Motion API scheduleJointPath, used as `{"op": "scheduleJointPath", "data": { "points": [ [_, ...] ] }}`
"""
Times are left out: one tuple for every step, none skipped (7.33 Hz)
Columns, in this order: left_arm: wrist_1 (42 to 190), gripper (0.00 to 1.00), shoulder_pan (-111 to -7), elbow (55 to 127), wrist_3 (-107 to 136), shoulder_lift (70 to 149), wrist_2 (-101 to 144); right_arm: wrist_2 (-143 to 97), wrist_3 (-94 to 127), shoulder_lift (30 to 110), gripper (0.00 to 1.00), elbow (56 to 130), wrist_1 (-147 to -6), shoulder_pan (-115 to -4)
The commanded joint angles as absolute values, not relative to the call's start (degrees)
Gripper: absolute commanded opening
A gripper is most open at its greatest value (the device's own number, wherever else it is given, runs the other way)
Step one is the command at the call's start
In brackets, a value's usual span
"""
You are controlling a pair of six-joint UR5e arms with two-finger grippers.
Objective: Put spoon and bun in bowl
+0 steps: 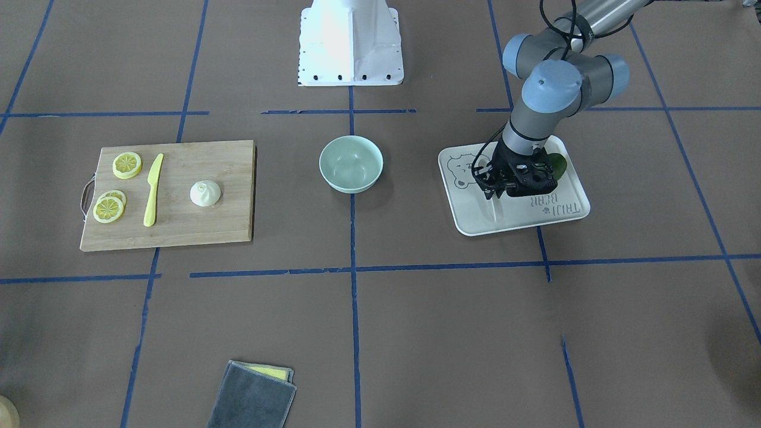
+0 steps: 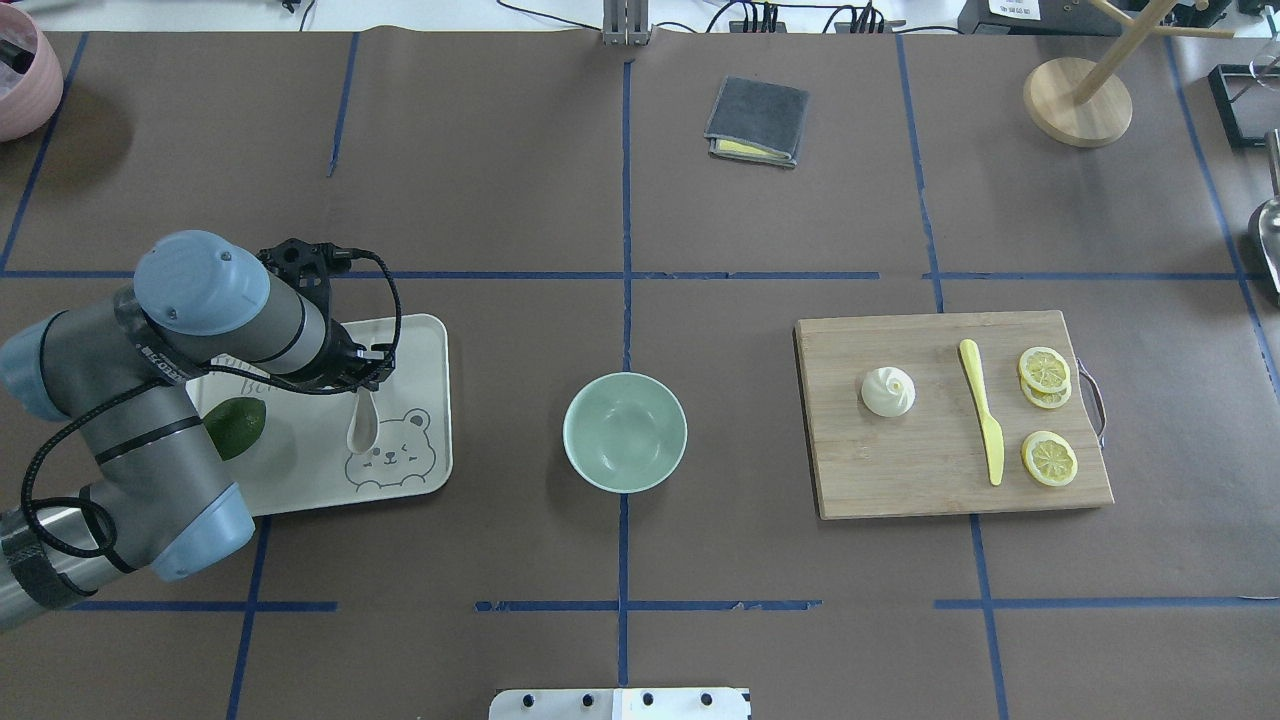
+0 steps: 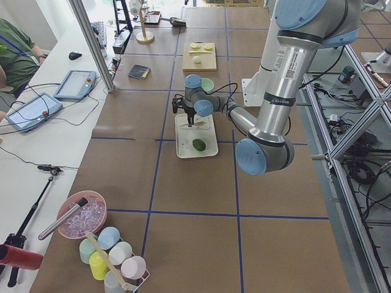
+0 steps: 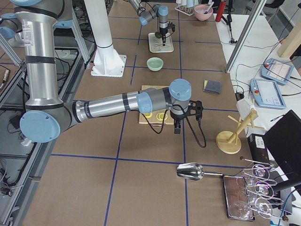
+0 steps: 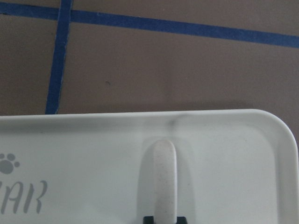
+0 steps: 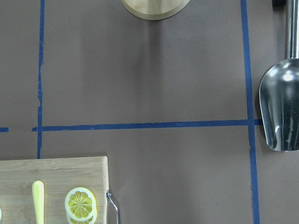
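Cream spoon (image 2: 361, 422) pinched at its handle by left gripper (image 2: 367, 384), over bear-print tray (image 2: 425, 345) with green avocado (image 2: 236, 425); mint bowl (image 2: 625, 431) mid-table, apart from both; white bun (image 2: 888, 391) on wooden board (image 2: 900, 470), next to yellow knife (image 2: 980, 410) and lemon slices (image 2: 1048, 458); right gripper (image 4: 177, 131) hovering past board, jaws impossible to judge

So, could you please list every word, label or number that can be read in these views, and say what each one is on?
"BEAR": printed on the white bear-print tray, upside down in the front-facing view; the left wrist view shows only its "AR".
"TRIJI": beside it on the same tray; the letters are small, so this reading is uncertain.
Sticker on the left arm: its print is too small to read.
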State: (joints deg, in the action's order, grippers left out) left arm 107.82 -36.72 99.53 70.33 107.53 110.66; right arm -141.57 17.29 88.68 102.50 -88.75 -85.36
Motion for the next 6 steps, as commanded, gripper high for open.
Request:
{"op": "scheduleJointPath", "data": {
  "points": [
    [105.31,0.0,-37.61,104.74,70.23,106.88,110.65,-140.9,23.16,88.51,1.0,103.7,-86.94,-82.29],
    [102.68,0.0,-38.14,107.29,70.4,107.57,110.83,-140.54,29.64,88.59,1.0,103.71,-81.62,-79.74],
    [102.66,0.0,-38.06,107.49,73.88,108.62,110.83,-139.49,37.1,88.68,1.0,103.71,-75.21,-76.41],
    [102.74,0.0,-37.88,107.49,78.61,110.81,110.74,-135.65,44.92,88.68,1.0,103.71,-68.97,-71.94],
    [102.92,0.0,-37.97,107.49,83.97,113.18,110.48,-132.92,50.92,88.86,1.0,103.71,-64.38,-67.81],
    [102.83,0.0,-37.71,106.62,89.24,116.6,106.91,-131.85,54.2,88.77,1.0,103.71,-61.99,-64.54]
  ]
}}
